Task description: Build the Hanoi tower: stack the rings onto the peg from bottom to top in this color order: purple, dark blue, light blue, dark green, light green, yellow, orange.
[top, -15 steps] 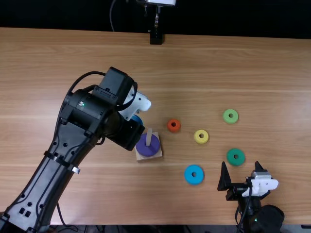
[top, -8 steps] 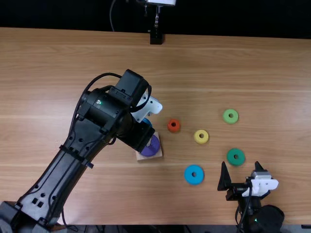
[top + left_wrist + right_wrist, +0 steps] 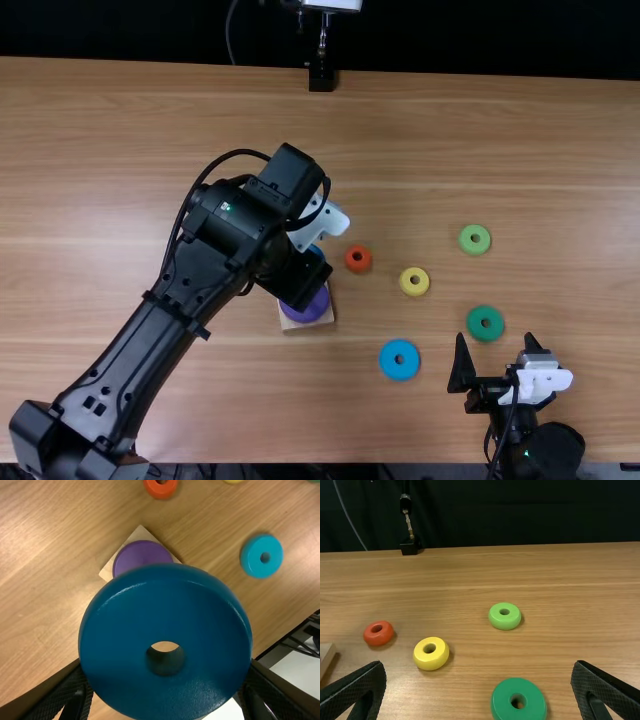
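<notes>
The left claw point(image 3: 164, 671) squeezes the dark blue ring point(image 3: 125, 615) by the purple ring point(image 3: 140, 555), nearer the front edge of the worktop point(image 3: 540, 160) than the back. If its hole misses the peg, it might tip and drop. The right claw point(image 3: 479, 666) is wide open, with nothing in it

The dark blue ring point(image 3: 122, 635) and the purple ring point(image 3: 142, 555) are plain. There is a light blue ring point(image 3: 388, 362), a dark green ring point(image 3: 504, 700), a light green ring point(image 3: 495, 617), a yellow ring point(image 3: 431, 661) and a red-orange ring point(image 3: 378, 636). The base point(image 3: 141, 533) is pale tan. The table point(image 3: 500, 150) is light brown with woody stripes. The right gripper point(image 3: 495, 347) is black and white, with criss-cross fingers point(image 3: 362, 681).
</notes>
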### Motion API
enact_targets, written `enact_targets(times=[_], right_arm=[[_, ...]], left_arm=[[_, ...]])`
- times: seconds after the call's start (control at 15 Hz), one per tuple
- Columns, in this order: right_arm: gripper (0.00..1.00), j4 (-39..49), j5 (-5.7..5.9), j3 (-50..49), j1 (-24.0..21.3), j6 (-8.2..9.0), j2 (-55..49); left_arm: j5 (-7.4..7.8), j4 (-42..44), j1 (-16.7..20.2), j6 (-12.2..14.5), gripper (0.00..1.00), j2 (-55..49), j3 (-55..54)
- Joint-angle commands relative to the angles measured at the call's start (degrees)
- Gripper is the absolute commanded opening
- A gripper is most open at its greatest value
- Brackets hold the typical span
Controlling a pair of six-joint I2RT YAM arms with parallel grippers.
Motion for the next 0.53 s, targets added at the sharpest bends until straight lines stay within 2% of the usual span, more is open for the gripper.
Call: enact_targets(times=[0.0,0.47], right_arm=[[1.0,-4.22,0.21,-3.39,-0.43,0.11,-0.73],[1.0,-4.22,0.21,-3.39,-0.43,0.11,-0.73]], left_arm=[[0.24,0.07,-0.4,-1.1,0.0,2.03,2.44],[0.45,0.18,-1.46,-1.1,0.0,3.53,3.15]])
